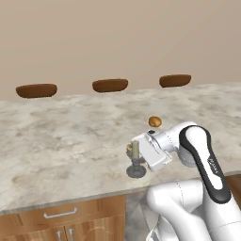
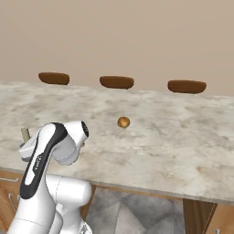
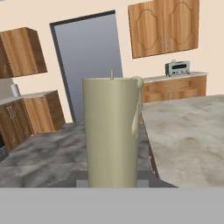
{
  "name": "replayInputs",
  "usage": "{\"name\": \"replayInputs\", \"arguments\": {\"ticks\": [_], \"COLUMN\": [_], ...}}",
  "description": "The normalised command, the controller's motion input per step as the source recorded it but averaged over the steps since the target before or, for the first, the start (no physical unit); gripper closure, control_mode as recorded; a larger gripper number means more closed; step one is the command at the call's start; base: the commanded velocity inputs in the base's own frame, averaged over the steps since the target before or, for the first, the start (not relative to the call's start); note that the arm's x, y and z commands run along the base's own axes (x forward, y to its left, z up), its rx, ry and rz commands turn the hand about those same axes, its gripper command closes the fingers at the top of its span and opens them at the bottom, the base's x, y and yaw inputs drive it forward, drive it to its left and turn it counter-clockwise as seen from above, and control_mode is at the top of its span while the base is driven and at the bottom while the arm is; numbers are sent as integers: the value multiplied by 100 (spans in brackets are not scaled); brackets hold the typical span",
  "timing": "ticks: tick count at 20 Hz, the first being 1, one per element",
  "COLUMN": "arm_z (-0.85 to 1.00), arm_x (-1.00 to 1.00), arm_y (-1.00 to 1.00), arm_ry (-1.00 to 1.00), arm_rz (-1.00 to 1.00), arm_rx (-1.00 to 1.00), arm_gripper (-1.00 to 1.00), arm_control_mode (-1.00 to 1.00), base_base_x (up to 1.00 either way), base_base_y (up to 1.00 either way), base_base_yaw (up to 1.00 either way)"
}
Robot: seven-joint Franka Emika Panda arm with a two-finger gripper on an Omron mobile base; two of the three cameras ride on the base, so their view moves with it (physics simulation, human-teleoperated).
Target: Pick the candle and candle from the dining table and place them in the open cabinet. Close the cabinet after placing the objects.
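Note:
My gripper [image 1: 138,151] is shut on the slim grey-beige taper candle [image 1: 135,149], which stands upright on its round dark dish base [image 1: 136,171] at or just above the dining table [image 1: 61,136] near the front edge. The hand view has this candle [image 3: 111,131] close up between the fingers. A short golden-tan candle [image 1: 129,148] peeks out just behind the taper on the left. In the right base view the taper's top [image 2: 25,134] shows left of the arm over the table [image 2: 173,132]. A wooden wall cabinet [image 3: 164,26] with two carved doors hangs far off.
A small orange ball [image 1: 155,122] [image 2: 123,122] lies on the stone top beyond the hand. Three brown stool seats [image 1: 110,85] line the far side. Drawers with silver handles [image 1: 60,214] sit under the front edge. A toaster [image 3: 177,68] stands on a distant counter beside a grey doorway [image 3: 87,65].

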Motion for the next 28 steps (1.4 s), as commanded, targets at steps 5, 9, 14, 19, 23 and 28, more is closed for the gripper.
{"name": "replayInputs", "arguments": {"ticks": [5, 9, 14, 19, 23, 28], "arm_z": [0, 0, 0, 0, 0, 0], "arm_x": [0, 0, 0, 0, 0, 0], "arm_y": [0, 0, 0, 0, 0, 0], "arm_ry": [0, 0, 0, 0, 0, 0], "arm_rz": [0, 0, 0, 0, 0, 0], "arm_rx": [0, 0, 0, 0, 0, 0], "arm_gripper": [100, 100, 100, 100, 100, 100], "arm_control_mode": [100, 100, 100, 100, 100, 100], "base_base_x": [-64, -45, -20, -11, -6, 0], "base_base_y": [0, -1, 0, 2, 3, 1], "base_base_yaw": [-13, 14, 80, 97, 90, 72]}}
